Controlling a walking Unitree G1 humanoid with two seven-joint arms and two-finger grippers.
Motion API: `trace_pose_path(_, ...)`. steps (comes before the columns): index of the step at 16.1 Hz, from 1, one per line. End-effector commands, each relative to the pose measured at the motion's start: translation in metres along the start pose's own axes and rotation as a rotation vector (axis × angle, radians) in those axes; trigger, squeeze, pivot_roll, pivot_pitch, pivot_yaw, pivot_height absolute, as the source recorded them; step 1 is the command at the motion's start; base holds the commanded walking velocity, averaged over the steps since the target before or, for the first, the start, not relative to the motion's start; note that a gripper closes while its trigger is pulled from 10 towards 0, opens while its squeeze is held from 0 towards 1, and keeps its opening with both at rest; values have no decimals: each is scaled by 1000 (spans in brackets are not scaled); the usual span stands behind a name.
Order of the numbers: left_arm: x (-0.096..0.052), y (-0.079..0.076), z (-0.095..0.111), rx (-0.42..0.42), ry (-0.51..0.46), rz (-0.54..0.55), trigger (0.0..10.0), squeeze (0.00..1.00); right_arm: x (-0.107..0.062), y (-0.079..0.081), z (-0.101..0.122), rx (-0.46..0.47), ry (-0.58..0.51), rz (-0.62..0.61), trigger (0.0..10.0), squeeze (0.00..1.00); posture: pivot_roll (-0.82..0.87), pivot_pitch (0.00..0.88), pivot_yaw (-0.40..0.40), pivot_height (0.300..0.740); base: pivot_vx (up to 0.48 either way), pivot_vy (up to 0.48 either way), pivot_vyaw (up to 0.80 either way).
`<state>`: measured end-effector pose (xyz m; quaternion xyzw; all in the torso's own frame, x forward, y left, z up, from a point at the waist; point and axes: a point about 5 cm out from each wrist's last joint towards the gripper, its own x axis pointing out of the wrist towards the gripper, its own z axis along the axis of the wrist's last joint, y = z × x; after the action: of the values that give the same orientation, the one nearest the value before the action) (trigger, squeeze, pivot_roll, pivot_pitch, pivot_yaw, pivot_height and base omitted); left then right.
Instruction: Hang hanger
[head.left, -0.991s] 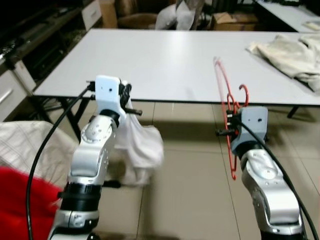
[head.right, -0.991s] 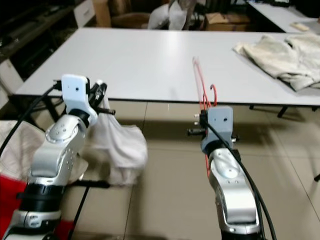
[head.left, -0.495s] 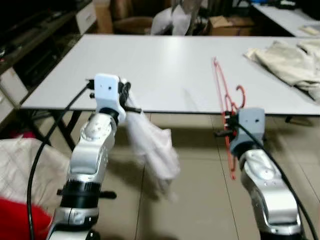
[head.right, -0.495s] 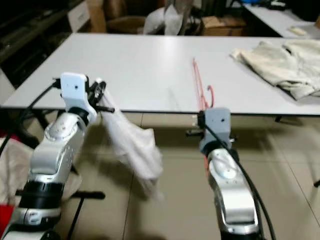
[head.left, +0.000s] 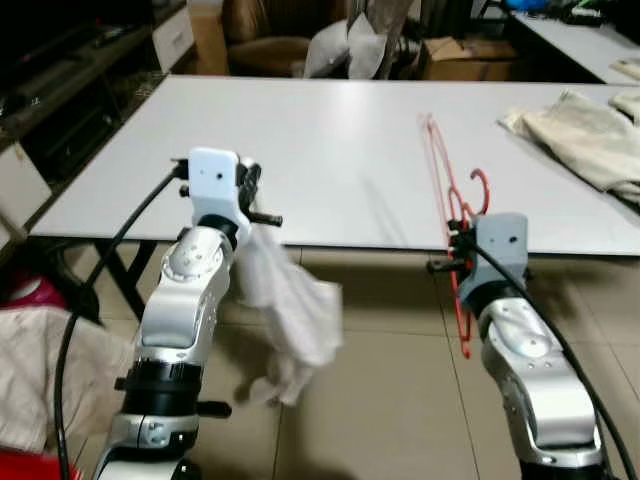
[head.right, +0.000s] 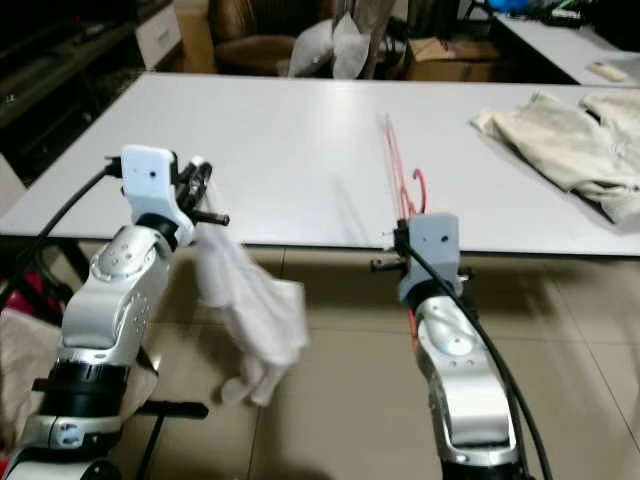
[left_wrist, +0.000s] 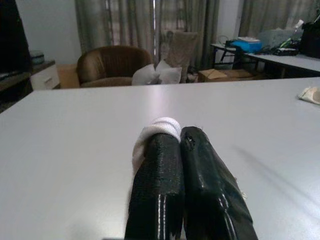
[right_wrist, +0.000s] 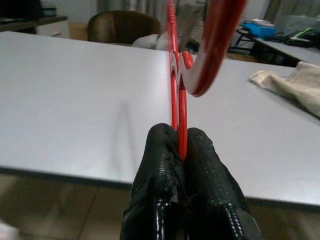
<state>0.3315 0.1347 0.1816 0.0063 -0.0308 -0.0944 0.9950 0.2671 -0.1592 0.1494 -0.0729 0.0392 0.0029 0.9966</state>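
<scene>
Hanger (head.left: 452, 205) (red) clamped in right tool (right_wrist: 180, 145); left tool (left_wrist: 180, 145) pinches white cloth (head.left: 288, 315) before table (head.left: 320, 130).

Large white table (head.left: 330, 140) spans the middle of the room, on black legs (head.left: 120, 275). Beige tiled floor (head.left: 390, 400) below with dark grout lines. Crumpled beige cloth (head.left: 575, 135) lies on the table's right part. Behind the table: brown armchair (left_wrist: 111, 65), pale cloth pile (left_wrist: 155, 74) beside it, cardboard box (head.left: 465, 55). Grey-green curtains (left_wrist: 135, 25) cover the back wall. Second white table (left_wrist: 287, 60) at far right holds a blue object (left_wrist: 245, 44). Dark shelving and a white drawer unit (head.left: 172, 35) run along the left side. Checked fabric (head.left: 40, 365) and something red (head.left: 30, 465) lie on the floor at lower left. Lighting is even, indoor.
</scene>
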Motion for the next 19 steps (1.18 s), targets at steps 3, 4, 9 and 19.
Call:
trace_pose_path(3,4,-9,10,2,-40,-26,10000,0,0,-7,2,-7,-11,-20,10000,0,-46,0,34,740,380,0,0)
trace_pose_path(4,5,-9,10,2,-42,-28,10000,0,0,-7,3,-11,-12,-18,10000,0,-46,0,34,740,382,0,0)
trace_pose_path(9,20,-10,23,32,-75,-59,10000,0,-6,-17,20,-112,-57,212,10000,0,-43,0,34,740,380,0,0)
trace_pose_path(19,83,-16,90,113,-191,-173,10000,0,-88,-60,59,-313,70,876,10000,0,-79,0,49,740,378,0,0)
